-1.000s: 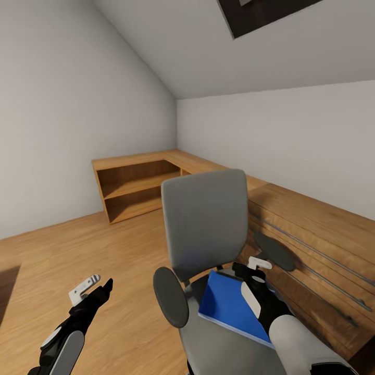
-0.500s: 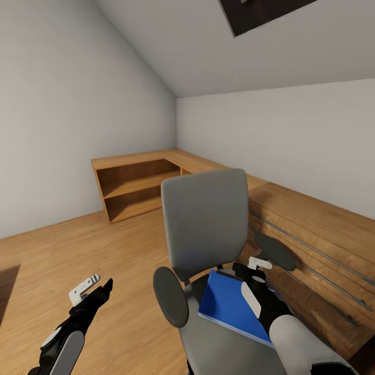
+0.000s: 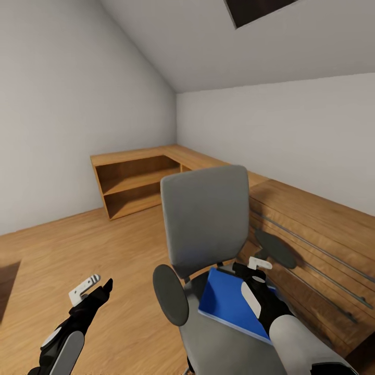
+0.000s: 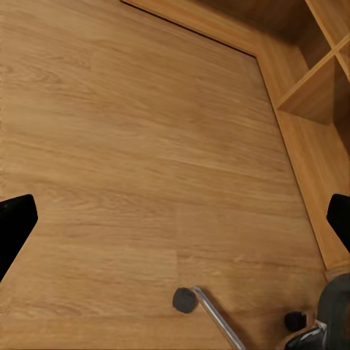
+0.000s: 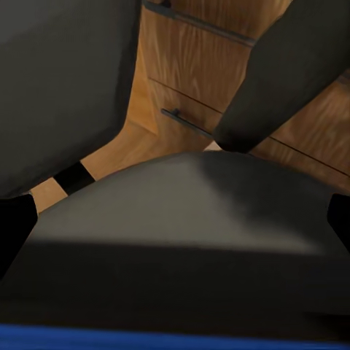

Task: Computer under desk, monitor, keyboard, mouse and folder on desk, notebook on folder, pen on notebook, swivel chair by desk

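The blue folder lies on the grey swivel chair seat, the right gripper spread wide over its far edge, the left gripper spread wide above the floor.

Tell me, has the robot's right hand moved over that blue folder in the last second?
No. The right gripper sits at the same spot over the blue folder on the swivel chair.
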